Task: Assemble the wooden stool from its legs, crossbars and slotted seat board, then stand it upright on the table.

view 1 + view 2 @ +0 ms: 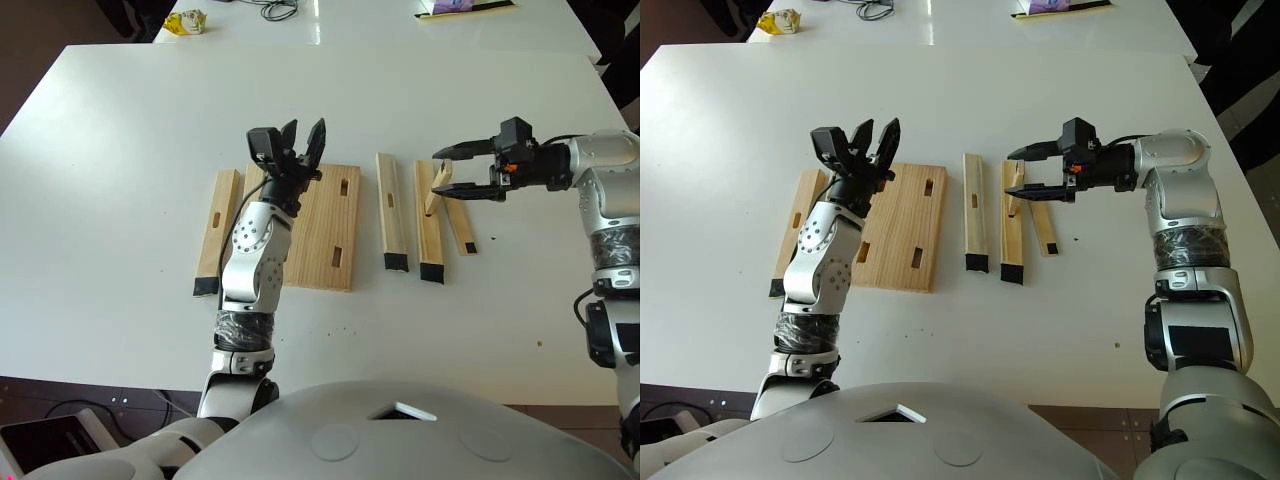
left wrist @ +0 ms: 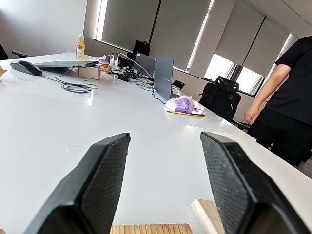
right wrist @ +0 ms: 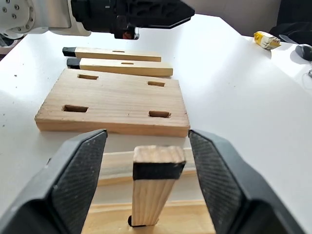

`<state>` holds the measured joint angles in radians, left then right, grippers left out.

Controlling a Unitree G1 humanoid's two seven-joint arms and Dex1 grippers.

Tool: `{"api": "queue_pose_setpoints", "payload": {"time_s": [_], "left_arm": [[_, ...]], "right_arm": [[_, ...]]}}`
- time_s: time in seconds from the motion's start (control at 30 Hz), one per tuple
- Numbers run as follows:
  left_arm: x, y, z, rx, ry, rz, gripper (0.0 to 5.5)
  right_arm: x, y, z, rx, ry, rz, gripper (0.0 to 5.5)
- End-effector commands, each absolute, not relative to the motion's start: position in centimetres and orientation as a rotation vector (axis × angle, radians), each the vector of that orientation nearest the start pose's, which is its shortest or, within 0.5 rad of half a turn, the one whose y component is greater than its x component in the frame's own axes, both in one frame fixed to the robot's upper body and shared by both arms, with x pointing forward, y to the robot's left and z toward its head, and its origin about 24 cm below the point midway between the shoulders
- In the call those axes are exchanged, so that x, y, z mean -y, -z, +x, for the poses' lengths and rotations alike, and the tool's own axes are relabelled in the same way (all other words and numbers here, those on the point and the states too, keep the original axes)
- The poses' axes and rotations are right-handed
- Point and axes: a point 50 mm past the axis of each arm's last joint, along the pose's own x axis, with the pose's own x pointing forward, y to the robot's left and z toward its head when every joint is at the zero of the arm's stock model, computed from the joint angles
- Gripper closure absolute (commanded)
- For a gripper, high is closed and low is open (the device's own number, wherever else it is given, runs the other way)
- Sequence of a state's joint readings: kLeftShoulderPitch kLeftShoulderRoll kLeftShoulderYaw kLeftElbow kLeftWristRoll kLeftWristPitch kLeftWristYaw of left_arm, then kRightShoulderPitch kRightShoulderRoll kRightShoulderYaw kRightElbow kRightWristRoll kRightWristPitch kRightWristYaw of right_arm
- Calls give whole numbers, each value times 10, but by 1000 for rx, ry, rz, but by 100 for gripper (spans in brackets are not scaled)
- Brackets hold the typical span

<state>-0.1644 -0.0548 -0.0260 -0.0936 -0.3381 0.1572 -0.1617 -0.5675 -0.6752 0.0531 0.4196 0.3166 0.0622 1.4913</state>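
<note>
While the pale, grainy slotted seat board (image 1: 325,235) lies flat on the white table (image 1: 120,150), a short black-banded crossbar (image 1: 438,190) leans up from a square leg (image 1: 428,220) on its right. The right gripper (image 1: 436,171) is spread wide, textured pads either side of that crossbar, not touching. The left gripper (image 1: 306,126) hovers released, gaping above the board's far edge.

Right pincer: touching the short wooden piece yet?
Apart. Right wrist view shows gaps on both sides between the right pincer and the short wooden piece.

Seat board (image 1: 325,225) lies on table (image 1: 120,150), legs (image 1: 392,212) either side.
</note>
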Motion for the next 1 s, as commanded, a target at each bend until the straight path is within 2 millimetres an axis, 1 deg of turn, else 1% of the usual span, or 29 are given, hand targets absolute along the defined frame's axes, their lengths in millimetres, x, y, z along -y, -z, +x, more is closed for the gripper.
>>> {"api": "queue_pose_setpoints", "payload": {"time_s": [0.03,0.13,0.23,0.3,0.37,0.47,0.57,0.63,0.73,0.8,0.87,0.93,0.97,1.0], "left_arm": [[-106,-94,277,118,311,-374,282],[-107,-95,278,119,317,-355,282],[-109,-97,280,127,312,-361,282],[-111,-97,281,129,299,-363,282],[-113,-96,281,125,281,-366,282],[-110,-93,282,113,285,-370,282],[-109,-92,282,110,289,-371,282],[-109,-92,282,109,292,-370,282],[-111,-92,283,111,286,-370,282],[-112,-92,283,113,278,-377,282],[-113,-92,283,115,273,-380,282],[-113,-92,283,115,271,-382,282],[-113,-92,283,114,273,-382,282],[-113,-92,283,113,272,-382,282]], "right_arm": [[221,-163,305,-76,-1354,-273,241],[210,-178,299,-30,-1398,-208,241],[193,-192,304,68,-1354,-116,241],[182,-192,309,109,-1294,-95,241],[175,-181,313,96,-1227,-92,241],[170,-162,313,55,-1155,-80,241],[168,-154,312,33,-1147,-81,241],[168,-159,310,51,-1155,-72,241],[168,-181,309,150,-1178,-18,241],[167,-199,308,240,-1186,50,241],[168,-209,307,288,-1189,109,241],[169,-206,307,273,-1181,125,241],[168,-199,308,242,-1168,103,241],[168,-186,310,184,-1145,53,241]]}}
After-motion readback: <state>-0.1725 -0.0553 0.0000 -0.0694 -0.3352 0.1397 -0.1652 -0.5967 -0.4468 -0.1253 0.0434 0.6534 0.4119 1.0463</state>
